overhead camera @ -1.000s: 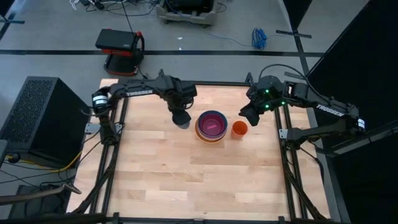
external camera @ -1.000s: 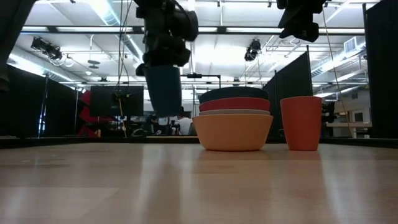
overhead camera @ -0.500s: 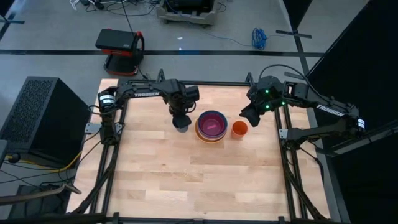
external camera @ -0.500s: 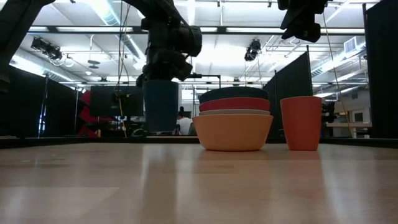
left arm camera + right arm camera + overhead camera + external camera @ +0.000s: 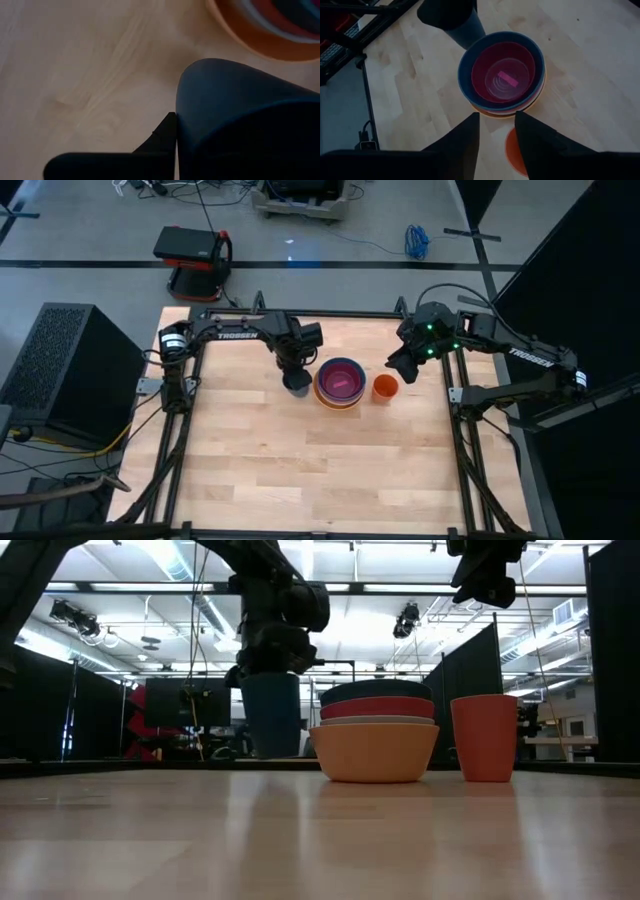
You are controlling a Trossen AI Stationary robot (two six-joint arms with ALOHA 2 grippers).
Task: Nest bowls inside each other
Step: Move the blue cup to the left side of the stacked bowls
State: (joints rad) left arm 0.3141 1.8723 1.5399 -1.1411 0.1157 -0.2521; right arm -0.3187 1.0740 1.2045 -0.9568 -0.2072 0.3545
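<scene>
— Dark left gripper (image 5: 295, 377) reaches straight down, fingers clamped on a smooth blue cup (image 5: 271, 715), held just above the wood table (image 5: 300, 460).

— Bowls (image 5: 340, 383)?

— Nested, just beside those fingers. Right gripper (image 5: 403, 366) hovers, fingers parted.

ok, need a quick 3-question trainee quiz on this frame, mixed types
1. True or false: the left pincer is shut on the dark blue cup.
2. Which bowl is innermost in the stack? A) white B) magenta-pink C) teal-blue
3. Fill in: the orange cup stands on the table, beside the stack on the side toward the ____ arm.

Key: 1 true; 2 B; 3 right. The right pincer hovers above, holding nothing.
</scene>
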